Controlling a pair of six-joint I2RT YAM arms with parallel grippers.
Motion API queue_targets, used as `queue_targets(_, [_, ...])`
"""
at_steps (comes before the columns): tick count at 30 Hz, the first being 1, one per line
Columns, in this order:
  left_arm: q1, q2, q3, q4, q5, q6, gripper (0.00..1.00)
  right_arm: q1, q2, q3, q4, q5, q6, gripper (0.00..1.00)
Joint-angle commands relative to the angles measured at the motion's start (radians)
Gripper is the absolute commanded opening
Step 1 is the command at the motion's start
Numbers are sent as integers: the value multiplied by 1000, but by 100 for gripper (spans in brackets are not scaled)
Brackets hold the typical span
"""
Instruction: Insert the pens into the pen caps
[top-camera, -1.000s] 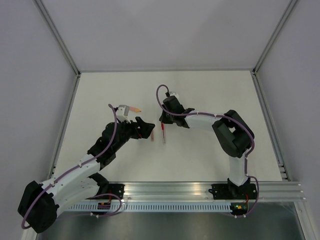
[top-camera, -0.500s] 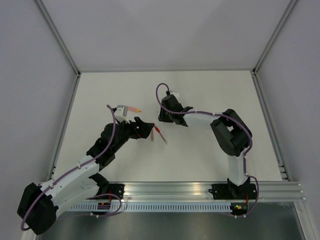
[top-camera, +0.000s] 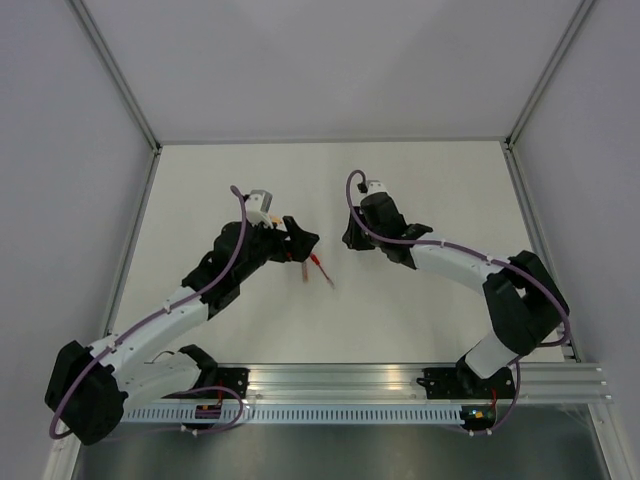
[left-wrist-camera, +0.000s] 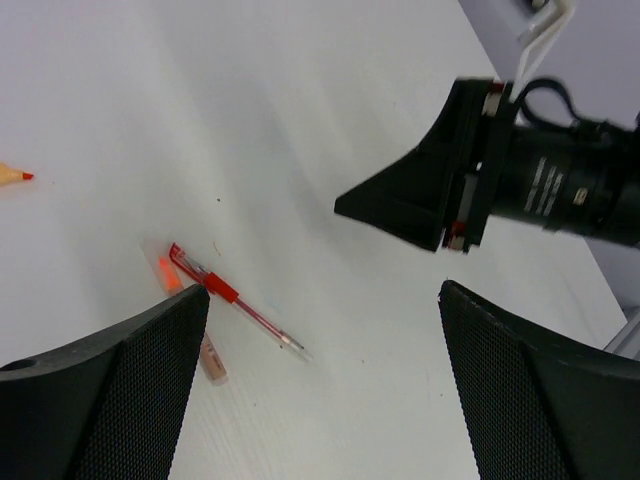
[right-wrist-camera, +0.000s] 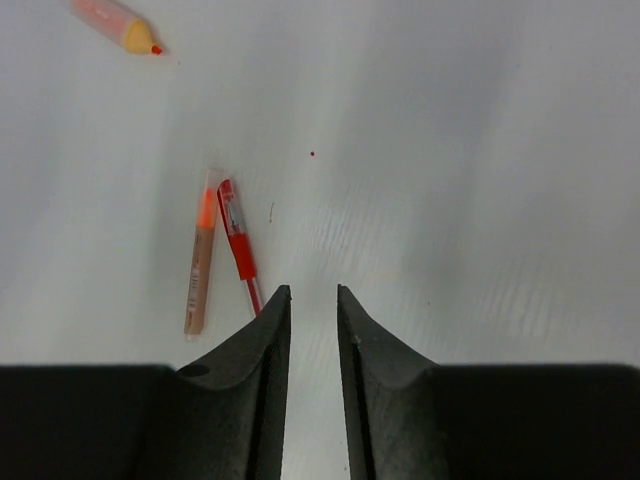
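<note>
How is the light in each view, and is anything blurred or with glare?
Top external: even, soft light; bright glare on the aluminium rail. Left wrist: the thin red pen is in focus. Right wrist: the dark right pincer shows little detail.

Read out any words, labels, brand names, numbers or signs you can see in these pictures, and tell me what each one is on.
No text here can be read outright.
White print on the right arm's black wrist housing, left wrist view: too blurred to read.
Red pen: no lettering can be made out.
Orange-pink pen: no lettering can be made out.
Top external view: too small to show any lettering.
</note>
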Motion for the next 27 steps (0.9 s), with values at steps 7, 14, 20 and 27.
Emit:
queue_targets(7, [129,223,476,-289,10,329,97,87,108,-86,113,-106,-2,0])
queue_targets(14, [341,375,596,-349,108,541,96,100,157,-112,187,-230,24,0])
queue_targets(20, [429,513,637,-328,141,780,91,98,214,-127,259,-359,78,0])
queue_targets(27, [444,666,657,-312,189,989,90,98,178,-159,322,-422,110,0])
